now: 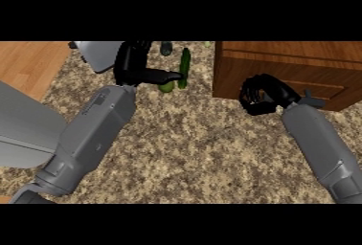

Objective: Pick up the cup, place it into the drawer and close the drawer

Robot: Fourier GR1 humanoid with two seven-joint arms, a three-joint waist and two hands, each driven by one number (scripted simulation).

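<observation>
The wooden drawer unit point(283, 67) stands at the upper right, its front panel facing me with a small handle point(315, 100) low on it. My right hand point(260, 98) is at the lower left corner of that front, its fingers curled, with nothing visible inside them. My left hand point(133, 62) is up at the top centre, fingers straight and thumb pointing right towards a long green cucumber point(185, 64). A small dark object point(166, 48) stands just beyond the thumb; I cannot tell whether it is the cup. No other cup shows.
A lime point(167, 87) lies under the left thumb, beside the cucumber. A pale grey object point(97, 53) sits behind the left hand. A large grey shape point(21, 129) fills the left edge. The speckled counter point(198, 143) stretches between the two forearms.
</observation>
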